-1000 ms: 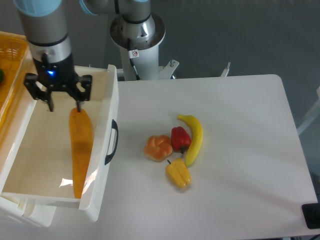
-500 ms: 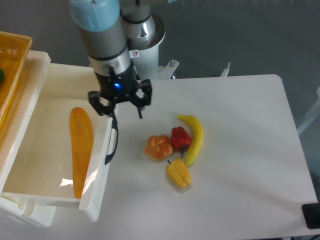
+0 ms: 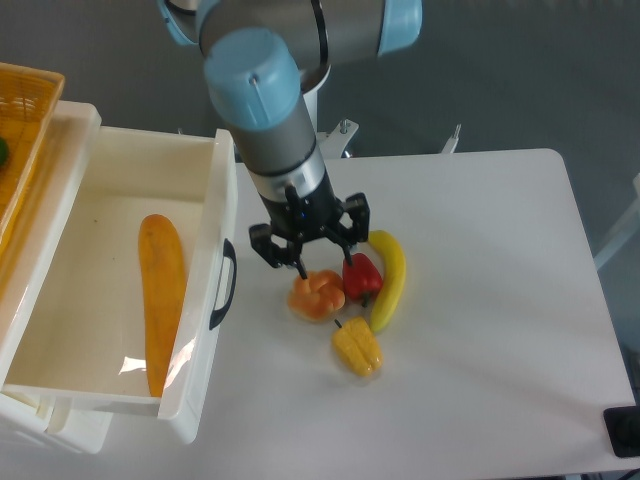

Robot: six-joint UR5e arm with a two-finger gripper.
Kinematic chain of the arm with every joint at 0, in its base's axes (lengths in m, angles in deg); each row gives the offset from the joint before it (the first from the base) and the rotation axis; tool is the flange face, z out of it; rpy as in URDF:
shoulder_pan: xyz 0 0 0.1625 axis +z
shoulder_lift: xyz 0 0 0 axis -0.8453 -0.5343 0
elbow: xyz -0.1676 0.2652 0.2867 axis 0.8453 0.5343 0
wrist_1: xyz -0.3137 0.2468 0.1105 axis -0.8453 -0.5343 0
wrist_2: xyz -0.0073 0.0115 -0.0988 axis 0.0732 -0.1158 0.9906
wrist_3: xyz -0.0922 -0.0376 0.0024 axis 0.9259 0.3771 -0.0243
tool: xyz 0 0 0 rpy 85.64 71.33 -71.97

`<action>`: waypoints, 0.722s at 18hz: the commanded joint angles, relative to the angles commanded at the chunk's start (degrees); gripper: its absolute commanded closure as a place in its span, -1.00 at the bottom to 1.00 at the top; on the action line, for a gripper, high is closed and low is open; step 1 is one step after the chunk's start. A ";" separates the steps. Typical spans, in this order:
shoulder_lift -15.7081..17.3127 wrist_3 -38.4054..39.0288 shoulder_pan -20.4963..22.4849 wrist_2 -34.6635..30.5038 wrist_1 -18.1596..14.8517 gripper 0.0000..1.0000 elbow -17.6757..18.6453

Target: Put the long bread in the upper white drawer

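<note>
The long bread point(image 3: 163, 300), a smooth orange-tan loaf, lies lengthwise inside the upper white drawer point(image 3: 205, 330), which stands pulled out at the left with its black handle point(image 3: 227, 285) facing the table. My gripper point(image 3: 325, 266) is out over the table to the right of the drawer, high above the round orange bun point(image 3: 316, 295) and the red pepper point(image 3: 361, 276). Its fingers stand apart with nothing between them.
A yellow banana point(image 3: 391, 275) lies right of the red pepper, and a yellow pepper point(image 3: 358, 346) sits below them. A yellow woven basket point(image 3: 20, 120) is at the far left behind the drawer. The arm's base post point(image 3: 285, 110) stands at the table's back edge.
The gripper has swung right from over the drawer, past the drawer's front panel, to the cluster of bun and peppers. The long bread stays lying in the drawer.
</note>
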 joint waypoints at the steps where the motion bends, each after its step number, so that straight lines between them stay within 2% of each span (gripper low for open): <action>1: -0.79 0.44 0.00 -1.22 0.09 -0.28 -0.09; 3: -1.15 1.14 -0.09 -2.73 -0.09 -0.28 0.00; 13: -1.32 -2.97 0.26 -2.02 0.53 -0.28 0.70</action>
